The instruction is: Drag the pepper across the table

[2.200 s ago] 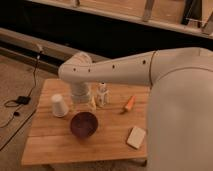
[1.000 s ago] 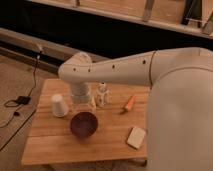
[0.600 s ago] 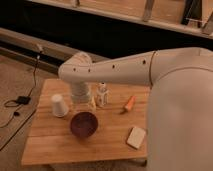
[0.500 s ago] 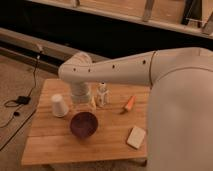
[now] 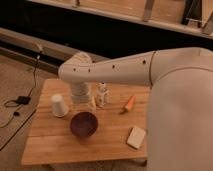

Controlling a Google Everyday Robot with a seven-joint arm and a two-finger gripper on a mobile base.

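The pepper (image 5: 130, 103), a small orange tapered piece, lies on the light wooden table (image 5: 55, 140) right of centre, near the far edge. My white arm reaches in from the right and bends down over the table's left half. The gripper (image 5: 85, 105) hangs at the end of the wrist, just behind the dark bowl and left of the white bottle, well to the left of the pepper. Its pale fingers stand apart, open, with nothing between them.
A dark purple bowl (image 5: 83, 124) sits in front of the gripper. An upturned white cup (image 5: 59, 105) stands at the left, and a white bottle (image 5: 102, 94) between gripper and pepper. A pale rectangular block (image 5: 136, 137) lies at the front right. Cables (image 5: 20, 100) trail on the floor at left.
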